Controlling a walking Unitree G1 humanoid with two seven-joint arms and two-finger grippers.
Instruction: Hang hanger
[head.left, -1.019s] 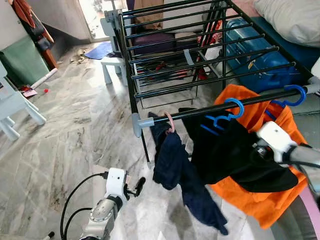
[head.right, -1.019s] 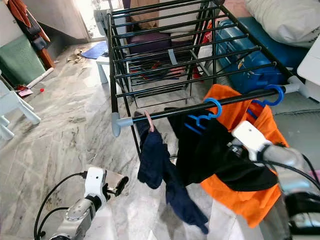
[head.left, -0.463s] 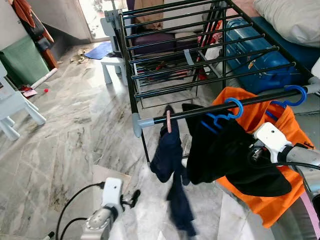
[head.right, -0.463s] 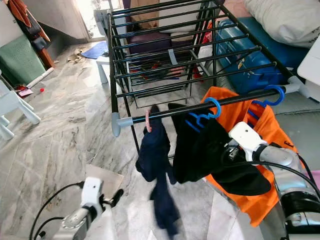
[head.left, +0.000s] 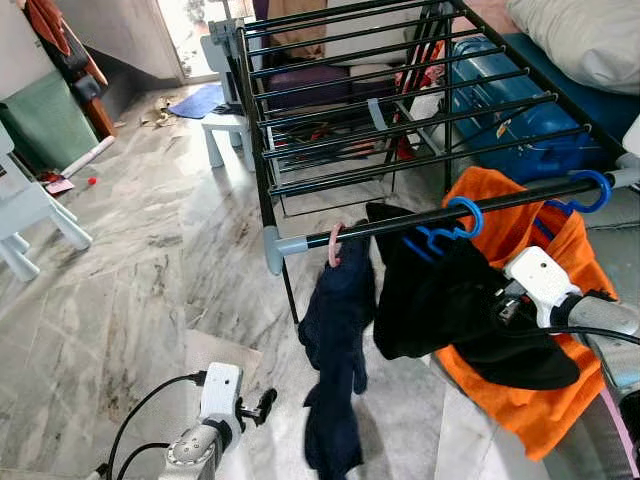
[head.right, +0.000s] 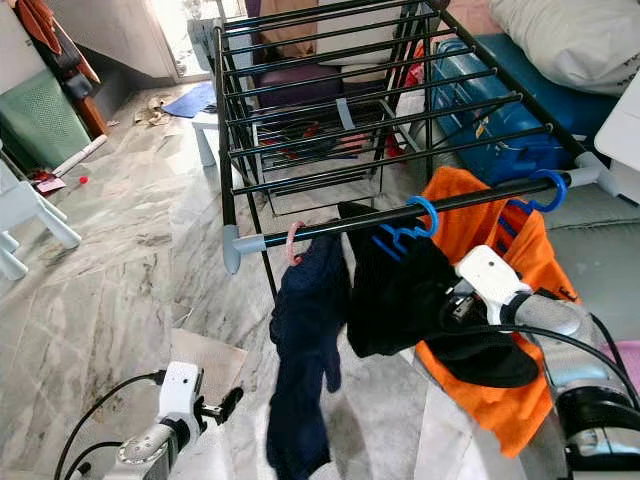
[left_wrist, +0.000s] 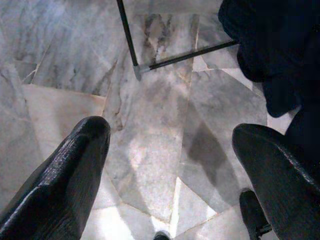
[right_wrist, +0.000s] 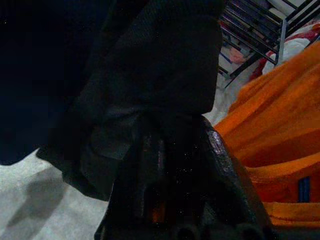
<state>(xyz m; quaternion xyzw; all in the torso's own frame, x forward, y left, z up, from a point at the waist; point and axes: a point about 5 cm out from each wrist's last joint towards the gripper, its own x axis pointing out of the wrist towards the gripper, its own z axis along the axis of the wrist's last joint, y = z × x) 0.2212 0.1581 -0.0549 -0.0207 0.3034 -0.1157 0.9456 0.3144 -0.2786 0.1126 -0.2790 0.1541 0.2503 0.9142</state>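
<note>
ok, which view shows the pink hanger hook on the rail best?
The left eye view: the pink hanger hook is seen looped over the black drying-rack rail, the navy garment hanging below. The right eye view shows the same. The wrist views don't show it.

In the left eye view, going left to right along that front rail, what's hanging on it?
Pink hanger with navy garment → blue hanger with black garment → second blue hanger with orange garment.
</note>
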